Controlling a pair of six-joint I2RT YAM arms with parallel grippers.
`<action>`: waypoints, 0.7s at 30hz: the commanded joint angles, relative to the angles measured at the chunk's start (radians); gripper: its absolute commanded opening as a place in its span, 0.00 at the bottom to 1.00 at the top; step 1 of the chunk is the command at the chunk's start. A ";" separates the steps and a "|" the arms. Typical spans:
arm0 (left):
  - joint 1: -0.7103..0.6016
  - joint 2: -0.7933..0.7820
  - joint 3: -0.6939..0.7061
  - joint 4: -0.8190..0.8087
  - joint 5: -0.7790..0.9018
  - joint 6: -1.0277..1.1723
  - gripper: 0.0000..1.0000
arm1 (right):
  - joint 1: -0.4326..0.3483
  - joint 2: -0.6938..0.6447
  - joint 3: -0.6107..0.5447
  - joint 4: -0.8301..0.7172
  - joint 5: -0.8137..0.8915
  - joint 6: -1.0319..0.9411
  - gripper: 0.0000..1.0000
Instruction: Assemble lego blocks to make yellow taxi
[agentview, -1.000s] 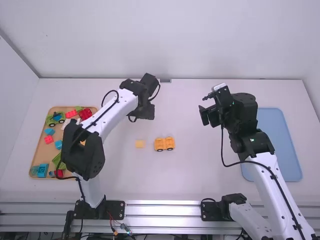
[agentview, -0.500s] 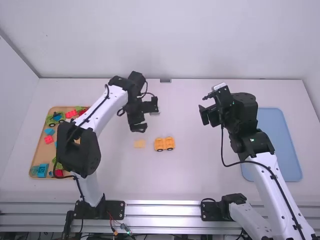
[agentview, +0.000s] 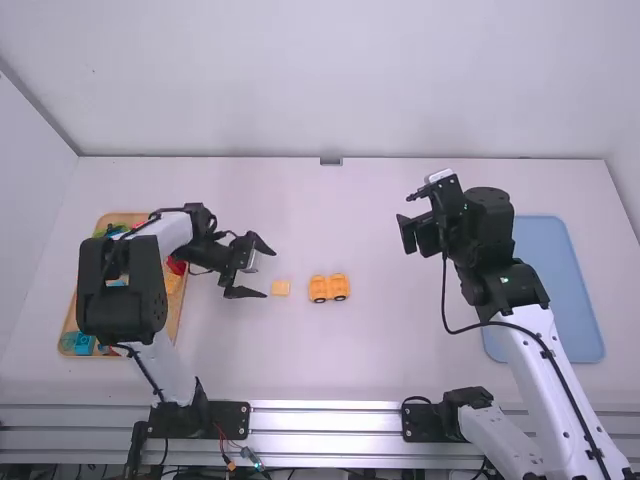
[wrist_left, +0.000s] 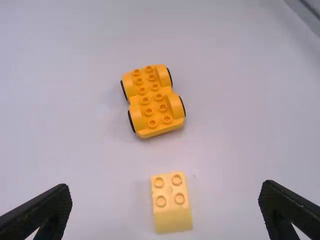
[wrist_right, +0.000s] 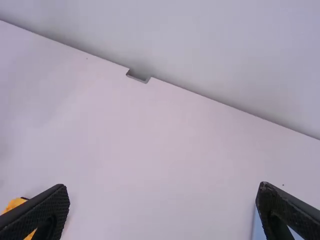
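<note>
L gripper, spread & empty, was nearer for the likely pick. Yellow block lay just off its tips, twd the table's R edge.

Wheeled base: middle of table
Loose brick: just left of it
Brick tray: far left, bricks inside
Mat: far right

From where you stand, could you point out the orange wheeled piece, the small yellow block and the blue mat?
Orange wheeled piece (wrist_left: 153, 101): left wrist view, on its studded middle.
Small yellow block (wrist_left: 172, 215): left wrist view, on its plain side.
Blue mat (agentview: 562, 290): high view, on its flat surface.
</note>
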 joint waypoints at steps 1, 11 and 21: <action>0.004 -0.013 -0.086 0.124 0.125 -0.079 0.99 | 0.000 0.014 -0.006 0.002 -0.050 0.005 0.99; -0.002 0.049 -0.294 0.620 0.149 -0.446 0.99 | 0.000 0.136 -0.006 0.036 -0.172 -0.109 0.98; -0.023 0.091 -0.372 0.881 0.109 -0.632 0.99 | 0.051 0.178 -0.006 0.049 -0.245 -0.196 0.98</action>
